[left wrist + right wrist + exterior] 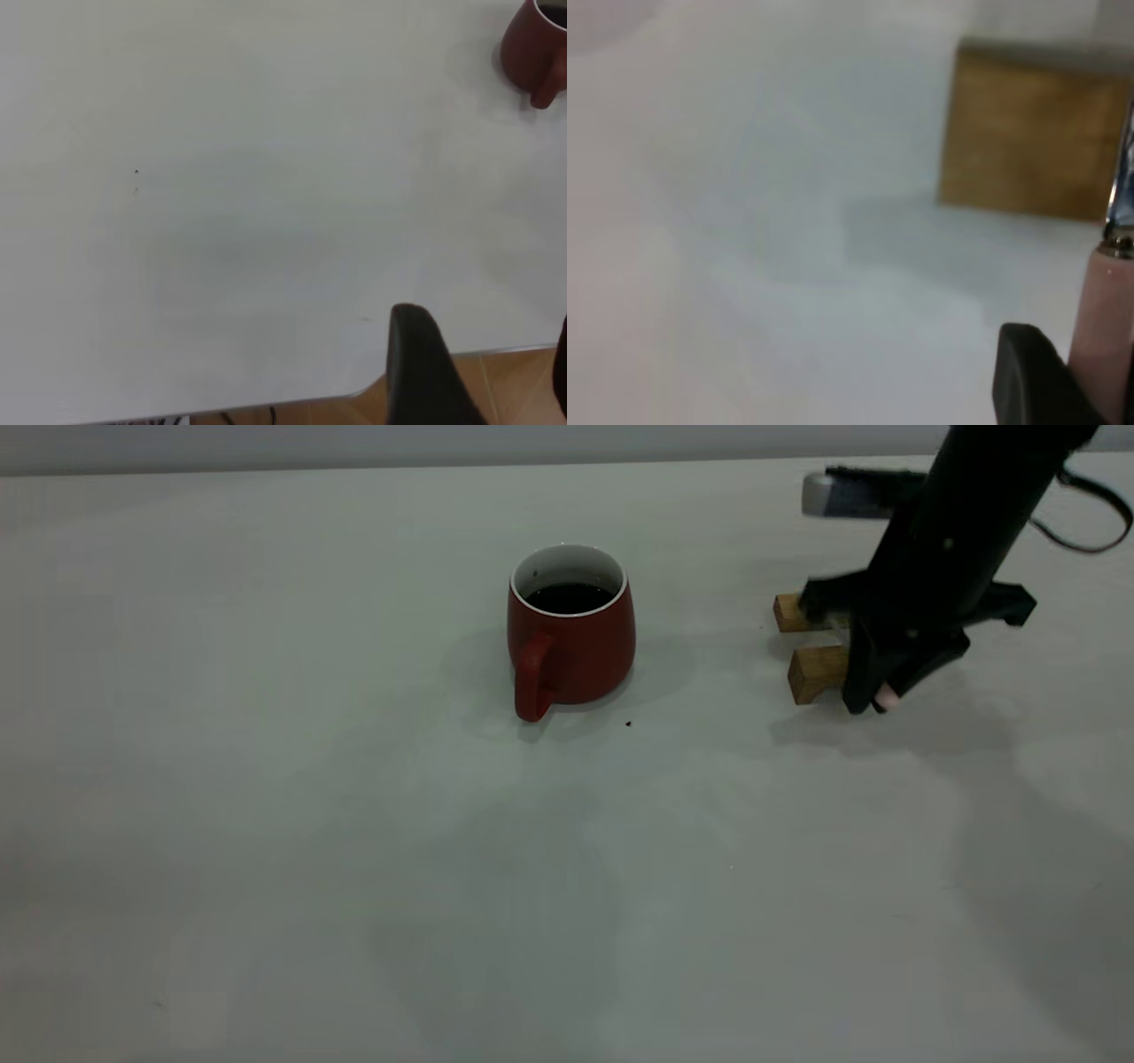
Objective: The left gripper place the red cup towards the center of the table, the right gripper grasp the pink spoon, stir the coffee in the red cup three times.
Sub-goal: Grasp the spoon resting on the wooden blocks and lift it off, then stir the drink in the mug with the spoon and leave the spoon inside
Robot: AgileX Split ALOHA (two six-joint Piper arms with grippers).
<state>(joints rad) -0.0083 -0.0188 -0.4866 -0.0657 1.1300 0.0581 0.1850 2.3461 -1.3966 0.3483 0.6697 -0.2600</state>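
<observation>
1. Exterior view:
   - The red cup (571, 631) stands upright near the middle of the off-white table (266, 824), its thick loop handle turned toward the camera.
   - The dark coffee (570, 597) lies flat inside, well below the white rim.
   - A tiny black speck (628, 724) sits on the table just beside the cup's base.
   - At the right, the right tool (877, 695) reaches down to the table, its black fingers drawn together around the pale end of the pink spoon (886, 701), which shows between the tips.
   - Two tan wooden blocks (817, 670) lie just behind and beside those fingers; the farther one is partly hidden by the arm.
   - A silver-grey box (819, 494) and a looping black cable (1099, 514) sit higher on the same arm.
   - The spoon and blocks are well apart from the cup.

2. Left wrist view:
   - The left tool (478, 381) hangs over the table's near edge, well apart from the cup.
   - One dark finger (421, 367) is plain and a sliver of another shows at the frame's border, with a wide gap and nothing between them, so the tool is open.
   - The cup (532, 53) shows only partly at a far corner.
   - Brown floor (496, 381) is visible past the table edge.

3. Right wrist view:
   - The spoon's pink handle (1103, 310) rests against a black finger (1036, 381), with the metal neck (1121, 195) leading toward a wooden block (1028, 133).
   - The block rests on the table (744, 221).
</observation>
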